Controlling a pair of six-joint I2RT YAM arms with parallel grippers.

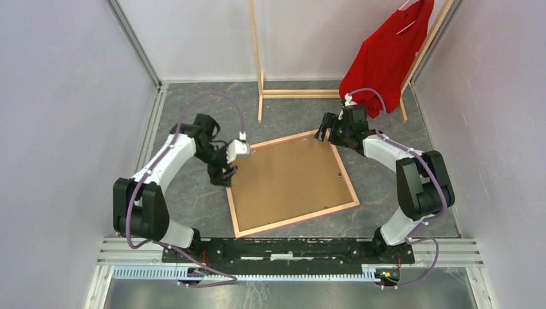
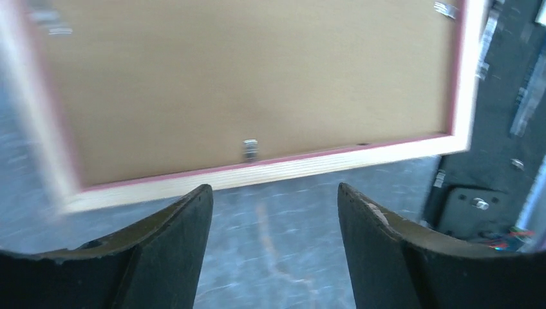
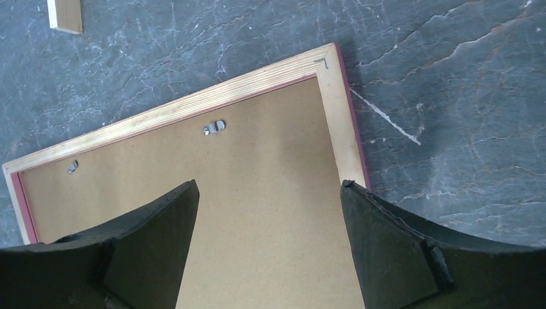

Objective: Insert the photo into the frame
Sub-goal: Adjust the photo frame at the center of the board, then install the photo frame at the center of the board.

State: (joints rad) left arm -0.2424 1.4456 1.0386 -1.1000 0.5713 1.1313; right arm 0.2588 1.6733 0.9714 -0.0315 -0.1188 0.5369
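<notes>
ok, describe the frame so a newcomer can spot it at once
On the grey stone-look table, near the middle, lies one large flat rectangle turned at an angle: the frame. Its brown board backing faces up, edged in light wood with small metal clips. Unlike the bare-wood rack behind it, which stands upright and holds a red garment, it lies flat and shows a thin pink rim.

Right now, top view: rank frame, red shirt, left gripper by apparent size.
Largest to smallest:
1. frame, lying back side up
2. red shirt, clearly smaller, its hanger cut off by the top edge
3. left gripper, smallest
</notes>
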